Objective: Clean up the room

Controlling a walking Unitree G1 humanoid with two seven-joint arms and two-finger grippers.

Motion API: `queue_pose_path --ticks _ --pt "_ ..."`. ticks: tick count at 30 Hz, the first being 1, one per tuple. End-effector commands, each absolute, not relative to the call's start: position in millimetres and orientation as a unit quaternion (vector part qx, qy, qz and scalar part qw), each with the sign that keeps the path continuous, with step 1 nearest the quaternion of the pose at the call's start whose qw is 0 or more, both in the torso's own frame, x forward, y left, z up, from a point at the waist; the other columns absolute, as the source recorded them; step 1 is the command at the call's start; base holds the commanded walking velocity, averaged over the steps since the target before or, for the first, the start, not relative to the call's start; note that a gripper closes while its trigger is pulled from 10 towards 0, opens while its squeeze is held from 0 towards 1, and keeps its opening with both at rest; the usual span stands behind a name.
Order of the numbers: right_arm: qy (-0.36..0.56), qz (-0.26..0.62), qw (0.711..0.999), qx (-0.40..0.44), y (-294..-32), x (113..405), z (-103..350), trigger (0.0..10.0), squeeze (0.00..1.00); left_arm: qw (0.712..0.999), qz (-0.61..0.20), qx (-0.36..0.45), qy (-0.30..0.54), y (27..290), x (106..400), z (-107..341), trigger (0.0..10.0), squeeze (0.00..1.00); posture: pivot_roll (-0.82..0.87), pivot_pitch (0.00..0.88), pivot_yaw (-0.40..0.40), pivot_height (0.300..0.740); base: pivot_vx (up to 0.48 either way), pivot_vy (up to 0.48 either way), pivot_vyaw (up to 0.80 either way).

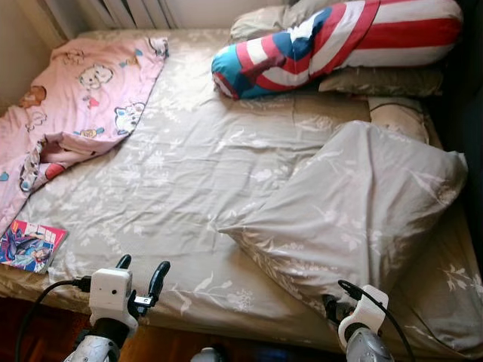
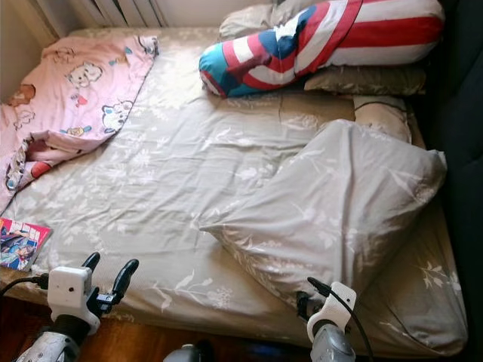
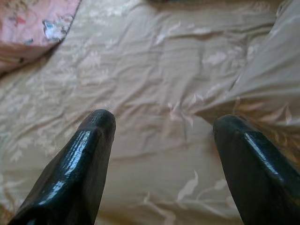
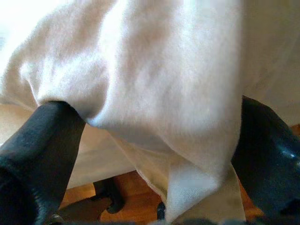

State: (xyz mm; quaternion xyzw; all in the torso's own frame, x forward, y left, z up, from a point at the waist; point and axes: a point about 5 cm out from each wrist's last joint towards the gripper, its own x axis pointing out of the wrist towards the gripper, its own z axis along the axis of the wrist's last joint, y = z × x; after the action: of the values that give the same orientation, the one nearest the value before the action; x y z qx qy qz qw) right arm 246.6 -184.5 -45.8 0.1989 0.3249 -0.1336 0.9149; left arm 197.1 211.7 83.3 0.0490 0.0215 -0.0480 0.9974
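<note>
Bed-tidying barely begun: the rumpled beige floral duvet [image 1: 355,204] is lying bunched on the bed's right half. Right gripper [image 4: 154,140] jaws are straddling its hanging edge, apart; left gripper [image 3: 161,154] is hovering with jaws apart. Crumpled pink cartoon blanket [image 1: 83,90] and comic book [image 1: 29,245] are awaiting tidying.

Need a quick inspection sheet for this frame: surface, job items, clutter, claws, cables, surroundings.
Surface: bed with a beige leaf-print sheet, wrinkled.
Job's things: beige duvet folded back in a heap on the robot's right side; pink cartoon blanket crumpled at the far left; striped bolster across the head, on beige pillows.
Clutter: comic book on the near left corner.
Claws: left claw open, over the near edge of the bed, holding nothing; right claw open, its fingers either side of the duvet's hanging edge.
Cables: black cable looping at the left wrist; another at the right wrist.
Surroundings: wooden floor under the bed edge; curtain behind the head.
</note>
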Motion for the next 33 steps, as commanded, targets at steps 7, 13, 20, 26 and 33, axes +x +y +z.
queue_pose_path --ticks 7,13,20,26,33 --pt "0.314 -0.105 0.931 0.157 -178 256 -39 10.0 0.00 0.997 -0.040 0.050 0.038 216 187 88 10.0 0.00 0.23 0.303 0.104 0.740 0.000 0.000 0.00" --pt "0.298 -0.098 0.937 0.157 -175 260 -36 0.0 0.00 0.997 -0.036 0.050 0.041 214 182 90 10.0 0.00 0.24 0.309 0.101 0.740 0.000 0.000 0.00" --pt "0.291 -0.088 0.942 0.144 -170 264 -32 0.0 0.00 0.997 -0.031 0.053 0.050 216 178 91 10.0 0.00 0.24 0.309 0.104 0.740 0.000 0.000 0.00" --pt "0.290 -0.086 0.943 0.141 -169 263 -33 0.0 0.00 0.997 -0.027 0.055 0.055 216 177 91 10.0 0.00 0.23 0.300 0.103 0.740 0.000 0.000 0.00" --pt "0.291 -0.088 0.943 0.132 -172 263 -33 0.0 0.00 0.997 -0.028 0.054 0.053 214 182 90 10.0 0.00 0.22 0.285 0.097 0.740 0.000 0.000 0.00"
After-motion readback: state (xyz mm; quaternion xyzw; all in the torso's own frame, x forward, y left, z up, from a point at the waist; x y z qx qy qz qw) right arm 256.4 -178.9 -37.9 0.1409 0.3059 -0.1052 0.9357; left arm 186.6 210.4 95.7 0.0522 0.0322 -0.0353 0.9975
